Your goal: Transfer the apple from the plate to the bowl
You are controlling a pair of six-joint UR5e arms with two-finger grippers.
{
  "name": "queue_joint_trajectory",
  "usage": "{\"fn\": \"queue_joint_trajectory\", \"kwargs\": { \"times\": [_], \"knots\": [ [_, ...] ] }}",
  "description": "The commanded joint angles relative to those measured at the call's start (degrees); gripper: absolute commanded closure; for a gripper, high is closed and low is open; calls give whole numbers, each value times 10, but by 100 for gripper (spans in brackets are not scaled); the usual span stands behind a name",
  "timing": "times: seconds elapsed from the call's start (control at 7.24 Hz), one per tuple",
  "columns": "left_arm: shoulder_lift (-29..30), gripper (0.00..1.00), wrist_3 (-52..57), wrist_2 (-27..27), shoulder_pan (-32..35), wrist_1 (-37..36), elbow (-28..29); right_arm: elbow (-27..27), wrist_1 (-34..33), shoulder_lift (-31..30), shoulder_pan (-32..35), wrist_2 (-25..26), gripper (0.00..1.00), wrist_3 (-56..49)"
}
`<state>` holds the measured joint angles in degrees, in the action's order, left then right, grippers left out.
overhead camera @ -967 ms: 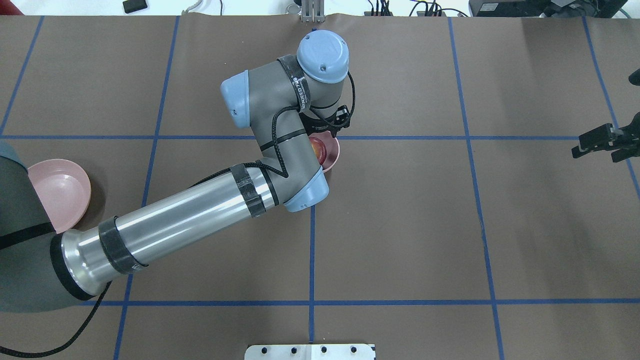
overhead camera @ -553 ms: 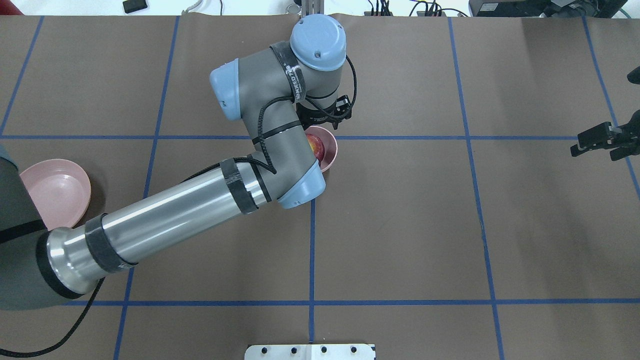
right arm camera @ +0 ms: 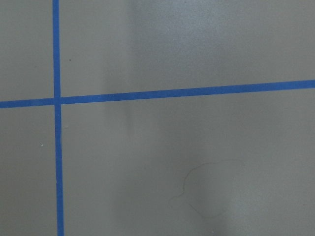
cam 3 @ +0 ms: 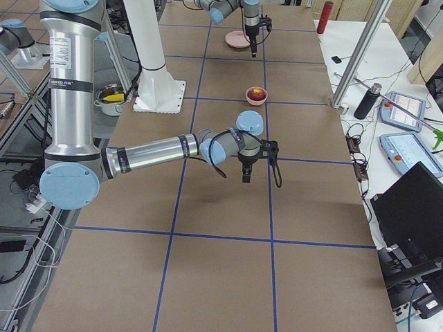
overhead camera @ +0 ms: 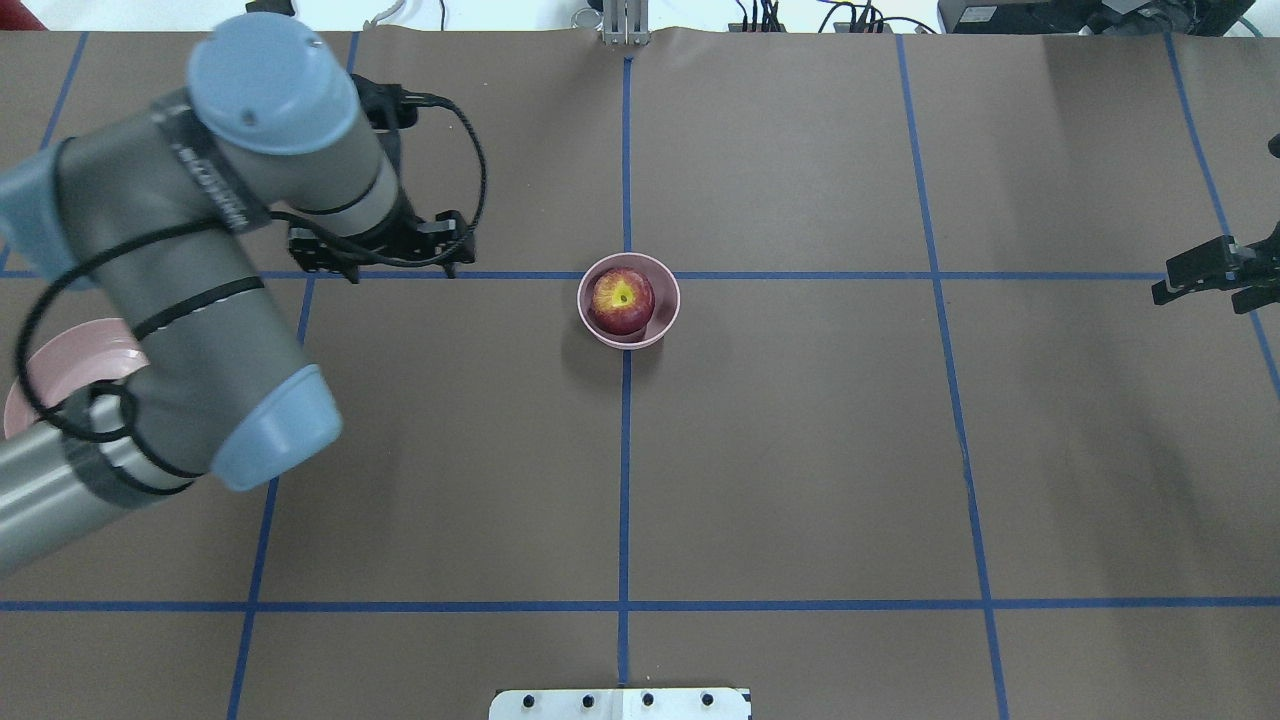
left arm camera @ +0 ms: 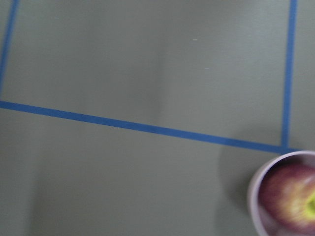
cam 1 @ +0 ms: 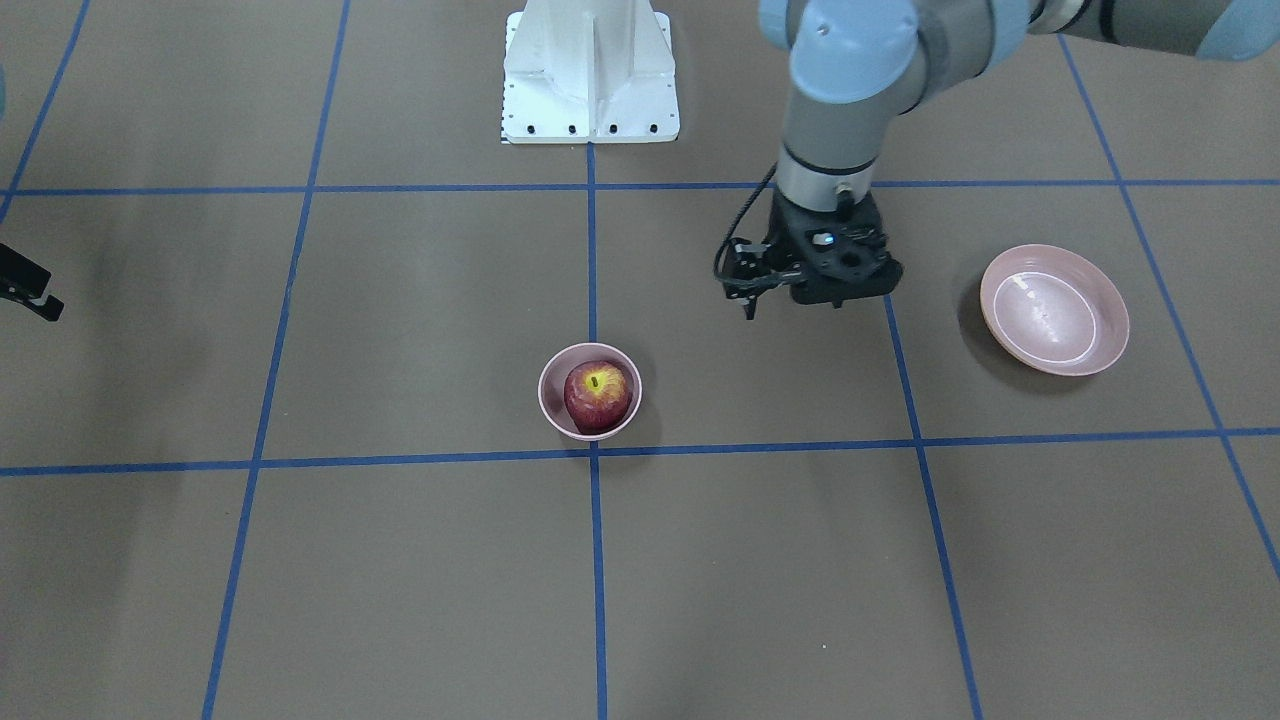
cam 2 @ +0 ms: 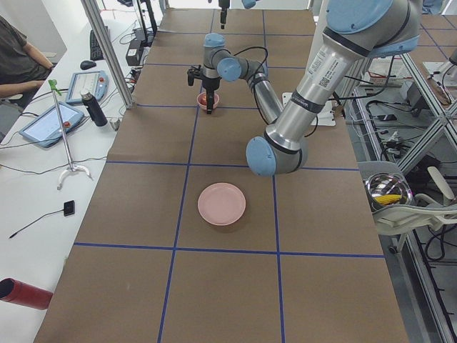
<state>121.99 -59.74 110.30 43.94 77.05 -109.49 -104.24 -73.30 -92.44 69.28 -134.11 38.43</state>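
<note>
Apple (overhead camera: 620,300): sat in bowl (overhead camera: 668,320), stem up, mid-table (overhead camera: 800,450), beside crossing of blue tape lines (overhead camera: 800,275).
Plate (cam 1: 1055,310): well apart from bowl, on robot's left.
Left gripper (cam 1: 825,285): hung above table between bowl and plate, touching neither; fingers wide open.
Right gripper (overhead camera: 1205,283): near table's right edge, fingers parted, holding nothing.
</note>
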Motion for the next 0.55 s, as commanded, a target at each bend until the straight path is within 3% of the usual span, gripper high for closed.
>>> {"fn": "queue_joint_trajectory", "kwargs": {
  "times": [0.0,0.28,0.41],
  "knots": [
    [-132,2,176,70,108,5,-72,25,3,9,27,1,0,-6],
    [-227,2,321,139,204,52,-69,40,-2,9,67,-4,0,-62],
    [-261,2,388,175,252,84,-40,53,-2,10,85,-7,0,-77]
  ]
}}
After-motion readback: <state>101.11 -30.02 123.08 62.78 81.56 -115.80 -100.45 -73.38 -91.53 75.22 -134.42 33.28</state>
